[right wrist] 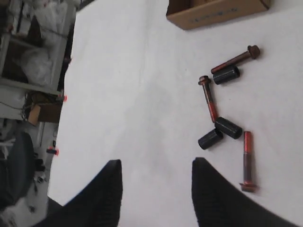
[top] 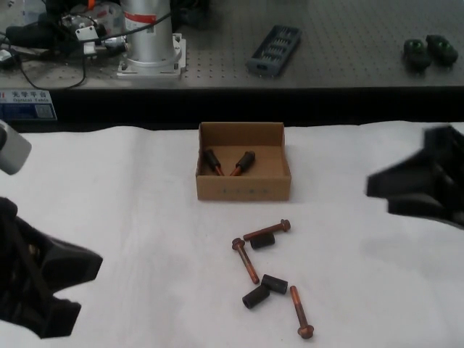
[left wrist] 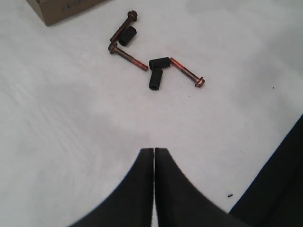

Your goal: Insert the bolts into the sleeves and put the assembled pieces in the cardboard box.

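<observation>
Two hands hang back, empty: left hand (left wrist: pixel 154 152) pressed together, right hand (right wrist: pixel 156 163) spread apart; mid-desk (top: pixel 109 217), three bolts (top: pixel 246 262) and three sleeves (top: pixel 275 283) lie loose with open room around, so grasping one probably comes next; beyond, the cardboard box (top: pixel 243 190) holds two assembled pieces (top: pixel 244 162).

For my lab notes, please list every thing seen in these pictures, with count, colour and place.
white sheet: 1, white, under all the parts.
cardboard box: 1, brown, on the sheet.
assembled pieces: 2, black and copper, inside the box.
bolts: 3, copper, loose on the sheet before the box.
sleeves: 3, black, loose among the bolts.
rack: 1, blue, on the grey table behind.
left gripper: 1, black, shut, over the sheet.
right gripper: 1, black, open, over the sheet.
</observation>
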You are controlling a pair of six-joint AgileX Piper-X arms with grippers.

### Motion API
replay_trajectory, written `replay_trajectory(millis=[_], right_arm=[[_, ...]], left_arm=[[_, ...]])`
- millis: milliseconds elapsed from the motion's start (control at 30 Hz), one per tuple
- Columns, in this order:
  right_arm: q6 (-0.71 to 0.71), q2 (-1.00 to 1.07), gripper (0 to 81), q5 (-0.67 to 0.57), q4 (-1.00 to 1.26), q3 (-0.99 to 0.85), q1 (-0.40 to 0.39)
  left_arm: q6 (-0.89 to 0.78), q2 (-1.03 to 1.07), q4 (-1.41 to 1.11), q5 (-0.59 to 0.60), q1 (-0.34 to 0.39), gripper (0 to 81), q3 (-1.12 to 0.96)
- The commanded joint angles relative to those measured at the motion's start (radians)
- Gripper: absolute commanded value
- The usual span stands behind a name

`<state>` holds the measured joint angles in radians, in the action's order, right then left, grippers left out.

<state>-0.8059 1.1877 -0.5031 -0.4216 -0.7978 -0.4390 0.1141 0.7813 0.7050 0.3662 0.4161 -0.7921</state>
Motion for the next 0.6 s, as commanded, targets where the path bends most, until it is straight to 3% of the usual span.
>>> replay_trajectory(millis=[0, 200, 567], right_arm=[[-0.016, -0.011, 32.1, -0.008, 0.019, -0.006, 0.006], [-0.206, 0.192, 31.4, 0.165, 0.198, -0.008, -0.072], [-0.578, 0.532, 31.4, 0.172, 0.402, -0.06, -0.111]], left_arm=[[-0.009, -0.007, -0.011, 0.006, -0.002, 0.7, 0.0], [-0.011, -0.007, -0.027, 0.006, -0.002, 0.7, 0.0], [-0.011, -0.007, -0.027, 0.006, -0.002, 0.7, 0.0]])
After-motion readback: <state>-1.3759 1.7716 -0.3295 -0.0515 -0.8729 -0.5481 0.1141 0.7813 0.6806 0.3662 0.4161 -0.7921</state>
